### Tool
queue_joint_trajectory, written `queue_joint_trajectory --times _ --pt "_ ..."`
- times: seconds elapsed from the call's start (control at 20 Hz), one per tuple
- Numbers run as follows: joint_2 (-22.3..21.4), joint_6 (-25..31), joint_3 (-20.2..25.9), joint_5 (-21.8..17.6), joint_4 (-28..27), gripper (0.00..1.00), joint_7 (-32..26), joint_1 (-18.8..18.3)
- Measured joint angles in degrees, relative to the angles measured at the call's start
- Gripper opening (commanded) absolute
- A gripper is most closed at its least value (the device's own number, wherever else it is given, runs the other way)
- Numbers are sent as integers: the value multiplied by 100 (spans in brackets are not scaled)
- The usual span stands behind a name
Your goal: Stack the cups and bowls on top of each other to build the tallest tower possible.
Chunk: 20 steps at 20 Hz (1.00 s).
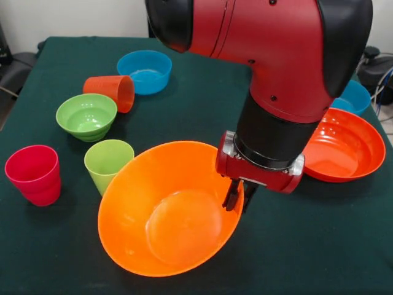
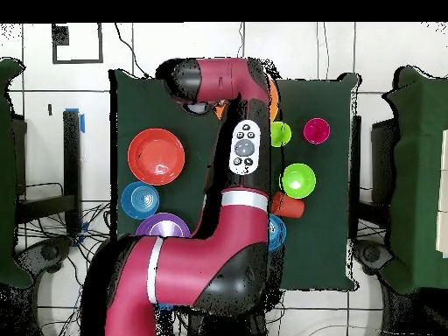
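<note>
My gripper [image 1: 240, 200] is shut on the right rim of the big yellow-orange bowl [image 1: 166, 215], one finger inside and one outside. The bowl is tilted with its opening toward the front camera. In the overhead view the arm hides the gripper, and only a sliver of this bowl [image 2: 275, 96] shows. The lime green cup [image 1: 107, 163] and the pinkish red cup [image 1: 35, 173] stand upright to its left. The orange cup [image 1: 113, 91] lies on its side beside the small green bowl [image 1: 86, 115]. No tower shows in either view.
A blue bowl [image 1: 145, 70] sits at the back left. The wide red-orange bowl [image 1: 344, 144] lies right of the arm, with a second blue bowl [image 1: 355, 97] behind it. The overhead view also shows a purple bowl [image 2: 162, 229] near the robot's base.
</note>
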Motion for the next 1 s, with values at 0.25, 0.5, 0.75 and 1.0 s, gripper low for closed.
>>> queue_joint_trajectory --times 0.25,0.5,0.75,1.0 --pt "35 1 24 1 -10 0 0 20" --pt "85 1 40 0 -45 0 0 37" --pt "97 1 44 0 -51 0 0 43" --pt "99 1 54 0 -55 0 0 47"
